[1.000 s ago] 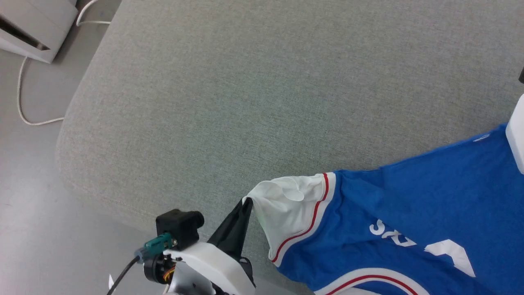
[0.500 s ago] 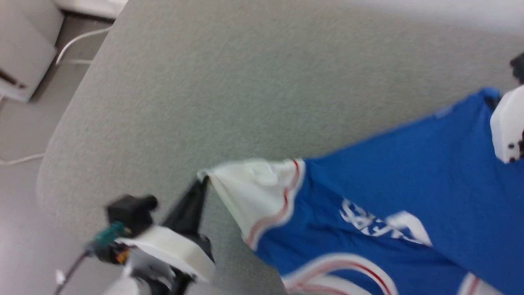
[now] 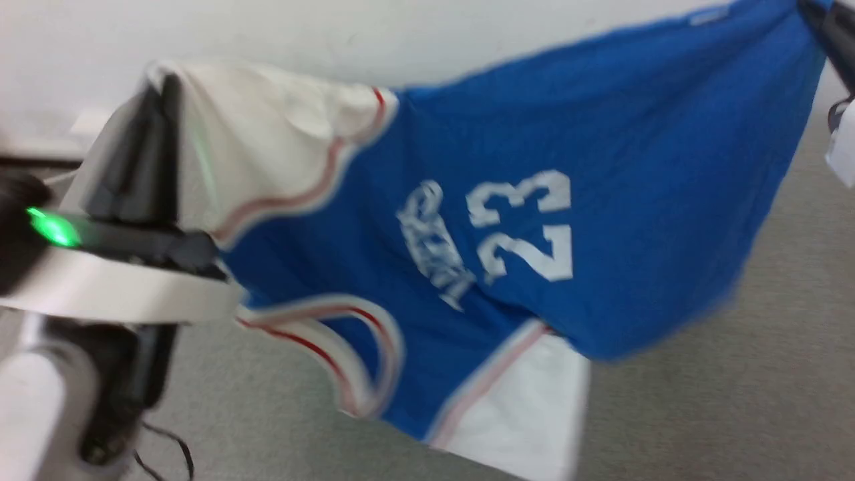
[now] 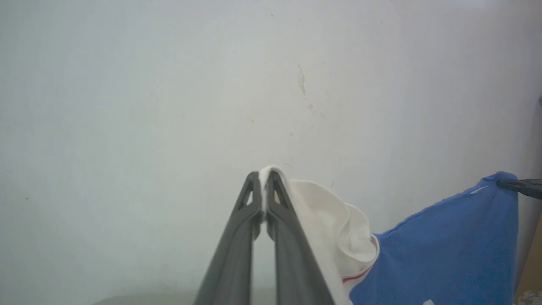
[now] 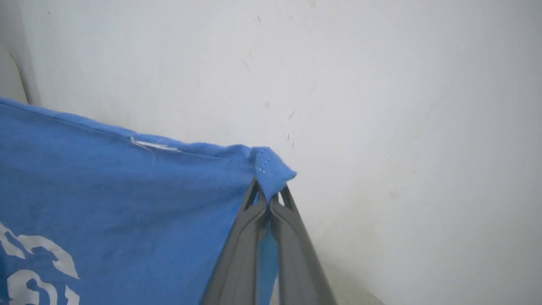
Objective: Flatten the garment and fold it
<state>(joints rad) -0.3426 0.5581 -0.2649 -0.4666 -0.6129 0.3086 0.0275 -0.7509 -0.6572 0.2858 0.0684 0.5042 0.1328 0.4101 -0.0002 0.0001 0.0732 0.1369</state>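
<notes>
The garment (image 3: 601,200), a bright blue jersey with white sleeves, red-and-white trim and a white "23", hangs in the air, stretched between both grippers above the grey cushion (image 3: 735,401). My left gripper (image 3: 163,83) is shut on the tip of a white sleeve (image 4: 322,216), seen pinched between its dark fingers (image 4: 264,178). My right gripper (image 5: 269,190) is shut on a blue hem corner (image 5: 271,169), at the top right of the head view (image 3: 818,13). The other white sleeve (image 3: 528,407) dangles at the bottom.
A pale wall (image 3: 267,33) stands behind the hanging garment. The grey cushion spreads below it. My left wrist (image 3: 100,280), with a green light on it, fills the lower left of the head view.
The head camera has swung upward. Both grippers have lifted the garment off the cushion and spread it; the right gripper has shut on the blue hem corner.
</notes>
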